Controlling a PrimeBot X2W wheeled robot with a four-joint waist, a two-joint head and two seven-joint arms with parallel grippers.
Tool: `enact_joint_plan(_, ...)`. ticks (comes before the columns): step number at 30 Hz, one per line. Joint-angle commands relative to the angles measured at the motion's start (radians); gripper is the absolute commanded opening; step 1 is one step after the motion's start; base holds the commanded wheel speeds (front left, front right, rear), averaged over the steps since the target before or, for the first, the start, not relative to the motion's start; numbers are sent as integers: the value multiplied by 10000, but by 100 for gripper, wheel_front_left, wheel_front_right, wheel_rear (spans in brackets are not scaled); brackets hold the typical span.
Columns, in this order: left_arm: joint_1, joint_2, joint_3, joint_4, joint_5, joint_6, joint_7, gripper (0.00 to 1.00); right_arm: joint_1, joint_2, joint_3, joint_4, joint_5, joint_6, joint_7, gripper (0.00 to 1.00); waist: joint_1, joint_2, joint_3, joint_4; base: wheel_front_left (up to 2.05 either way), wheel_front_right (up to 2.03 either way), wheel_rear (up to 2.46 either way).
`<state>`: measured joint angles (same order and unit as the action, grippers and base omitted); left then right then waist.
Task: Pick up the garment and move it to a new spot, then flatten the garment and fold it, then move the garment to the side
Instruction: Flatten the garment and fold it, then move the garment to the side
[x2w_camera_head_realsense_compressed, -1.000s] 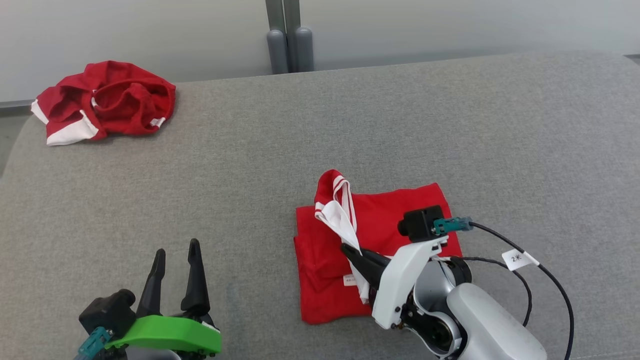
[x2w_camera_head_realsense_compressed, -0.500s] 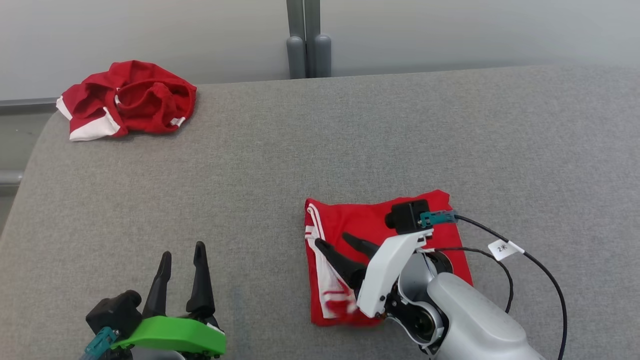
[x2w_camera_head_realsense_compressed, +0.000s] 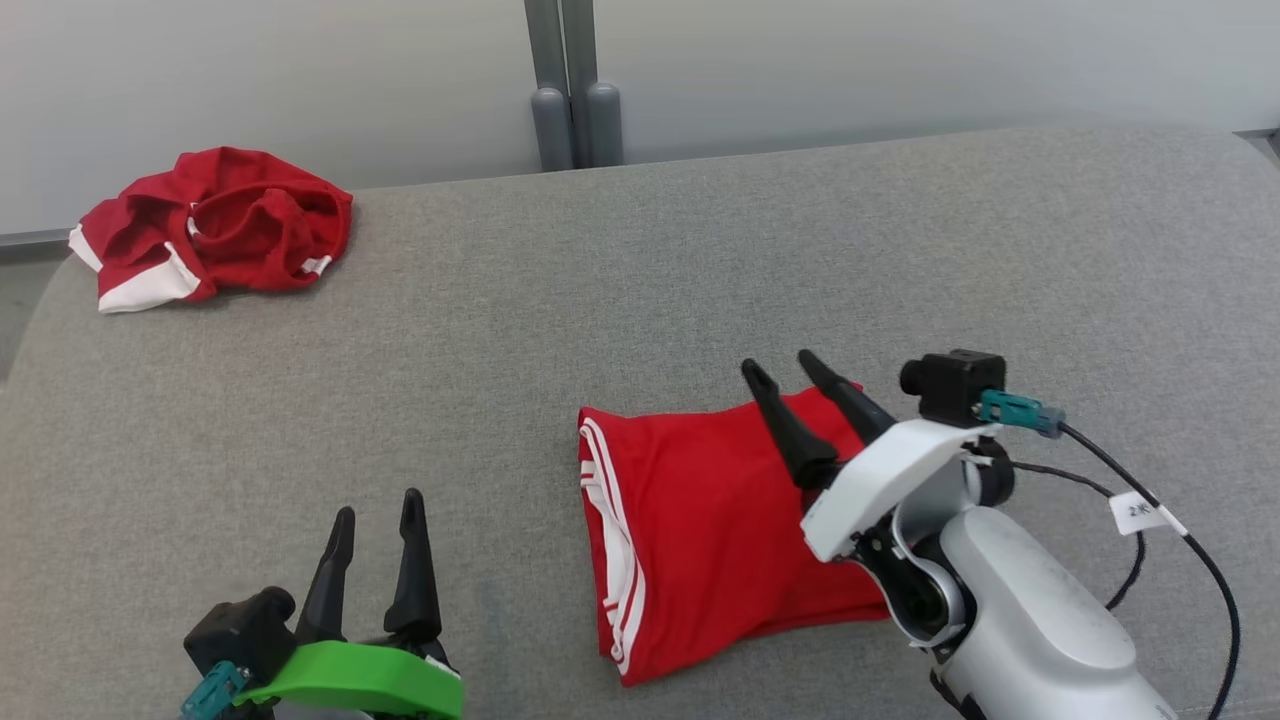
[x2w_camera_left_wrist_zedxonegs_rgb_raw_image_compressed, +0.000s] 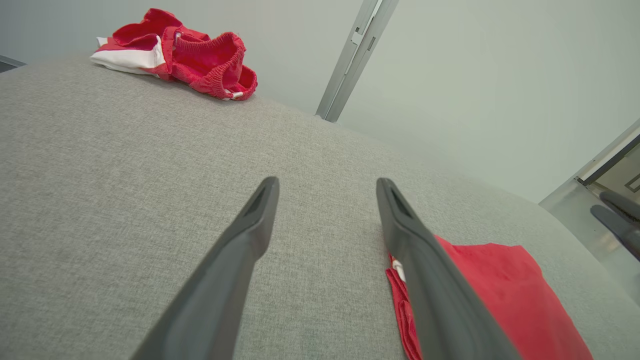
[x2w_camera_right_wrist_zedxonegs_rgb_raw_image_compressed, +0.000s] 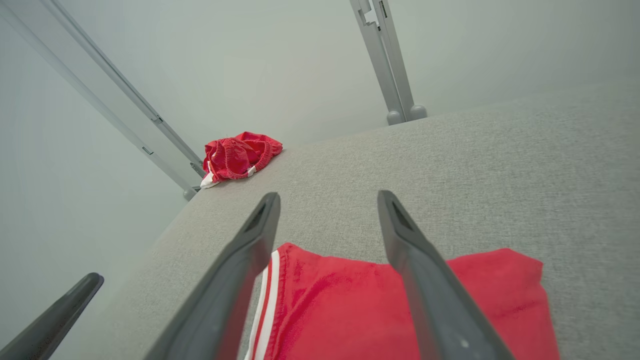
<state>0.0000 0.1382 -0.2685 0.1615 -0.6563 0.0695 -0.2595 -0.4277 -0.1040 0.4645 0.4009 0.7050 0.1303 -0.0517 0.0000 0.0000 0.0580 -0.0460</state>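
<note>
A grey fabric-covered worktop (x2w_camera_head_realsense_compressed: 700, 260) spans most of the head view, its far edge meeting a pale, plain wall (x2w_camera_head_realsense_compressed: 900, 60). A grey upright post (x2w_camera_head_realsense_compressed: 563, 80) stands at the upper centre. The folded garment (x2w_camera_head_realsense_compressed: 700, 530), red with white stripes along its left edge, lies flat at the lower centre. A crumpled red garment (x2w_camera_head_realsense_compressed: 215, 225) sits at the upper left, near the worktop's back edge and well apart from the folded one. The right pincer (x2w_camera_head_realsense_compressed: 778, 362) is released, fingers spread over the folded garment's upper right edge, grasping nothing. The left pincer (x2w_camera_head_realsense_compressed: 377, 506) is released too, at the lower left over bare fabric.
</note>
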Motion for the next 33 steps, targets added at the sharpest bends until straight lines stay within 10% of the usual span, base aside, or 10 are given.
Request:
enact_joint_plan(1,45,-3,-30,-57,186,-47,-53,100,222,-71,-227,-104,-398,5,-258,100,0,0,10,-41,0,0,0)
enact_joint_plan(18,221,26,-28,-314,977,-6,-64,100,2933,331,-3960,-1770,-4765,5,-2126,100,0,0,-100,-137,0,0,0)
enact_joint_plan(33,973,-543,902,-503,2001,-456,-59,100,4263,532,-4539,-2802,-4991,5,-2142,100,0,0,-564,30,0,0,0)
